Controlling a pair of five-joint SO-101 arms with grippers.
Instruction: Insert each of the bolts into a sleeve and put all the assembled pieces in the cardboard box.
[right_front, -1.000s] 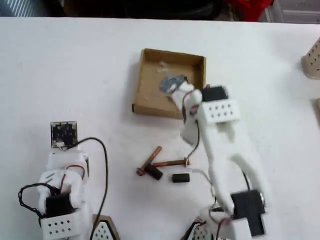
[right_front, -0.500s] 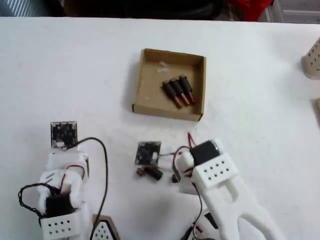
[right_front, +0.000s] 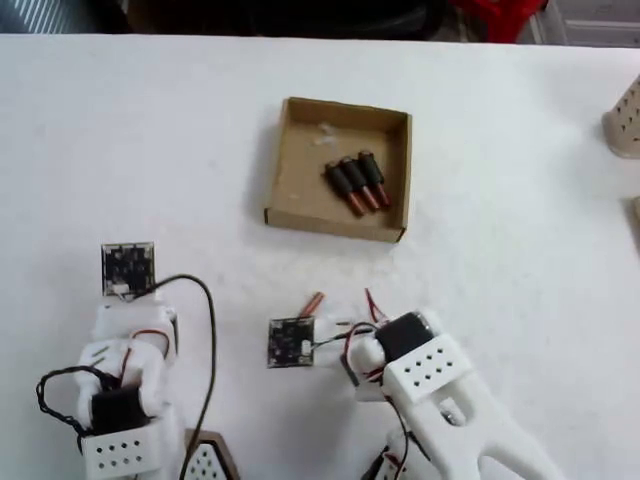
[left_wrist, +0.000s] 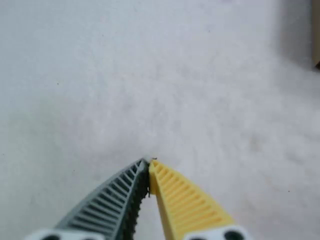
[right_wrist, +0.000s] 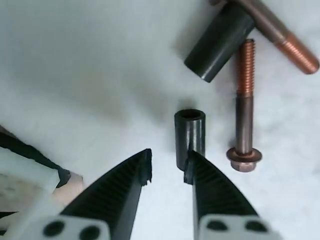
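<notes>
White table (right_front: 150, 120); right end effector (right_wrist: 167, 167) spread near sleeve (right_wrist: 190, 132), bolt (right_wrist: 244, 120) alongside.

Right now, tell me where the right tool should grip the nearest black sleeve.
Probably across the middle of the sleeve, with the right tool shifted sideways to straddle it: its long axis points along the tool, and the bolt lies apart.
</notes>
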